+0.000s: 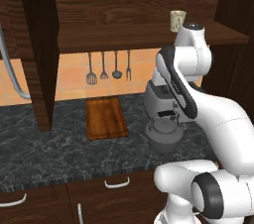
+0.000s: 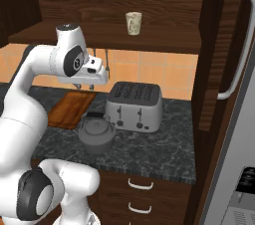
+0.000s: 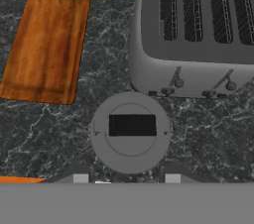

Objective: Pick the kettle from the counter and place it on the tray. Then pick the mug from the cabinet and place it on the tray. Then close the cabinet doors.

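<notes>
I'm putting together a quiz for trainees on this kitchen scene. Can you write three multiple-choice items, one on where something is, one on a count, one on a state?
1. Where does the kettle stand?
A. on the tray
B. on the counter in front of the toaster
C. on the cabinet shelf

2. How many slots does the toaster have on top?
A. two
B. four
C. six

3. What is the state of the tray?
A. bare
B. holding the mug
C. holding the kettle

Answers:
1. B: in the hand view the kettle sits on the counter, just before the toaster's levers, apart from the tray.
2. B: four slots show from above.
3. A: nothing lies on the board, and the mug is up on the cabinet shelf.
</notes>
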Motion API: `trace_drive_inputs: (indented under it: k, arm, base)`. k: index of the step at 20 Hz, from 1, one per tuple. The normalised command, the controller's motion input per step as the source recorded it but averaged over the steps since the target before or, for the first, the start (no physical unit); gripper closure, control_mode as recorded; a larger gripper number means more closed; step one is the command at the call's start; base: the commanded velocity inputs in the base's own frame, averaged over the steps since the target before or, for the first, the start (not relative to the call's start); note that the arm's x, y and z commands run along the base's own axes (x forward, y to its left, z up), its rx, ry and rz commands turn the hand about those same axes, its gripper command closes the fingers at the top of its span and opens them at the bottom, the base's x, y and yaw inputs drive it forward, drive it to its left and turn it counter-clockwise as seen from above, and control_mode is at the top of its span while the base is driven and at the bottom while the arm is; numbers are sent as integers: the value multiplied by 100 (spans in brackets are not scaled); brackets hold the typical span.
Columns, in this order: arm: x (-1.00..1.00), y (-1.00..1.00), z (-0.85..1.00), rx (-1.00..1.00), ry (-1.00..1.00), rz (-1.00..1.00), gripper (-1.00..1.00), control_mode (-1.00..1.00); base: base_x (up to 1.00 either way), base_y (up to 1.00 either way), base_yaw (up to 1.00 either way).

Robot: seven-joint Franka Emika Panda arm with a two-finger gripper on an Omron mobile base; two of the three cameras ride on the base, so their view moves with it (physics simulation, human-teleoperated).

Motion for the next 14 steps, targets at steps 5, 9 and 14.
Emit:
trace_drive_inputs:
  k: [5,9,14]
  arm:
    - [-13,0,-4,0,-2,-7,-100,-100]
    - [-24,0,-16,0,-1,-29,-100,-100]
    - [-25,-1,-20,0,0,-31,-100,-100]
  base:
    - [0,0,0]
    - [0,0,0]
    - [0,0,0]
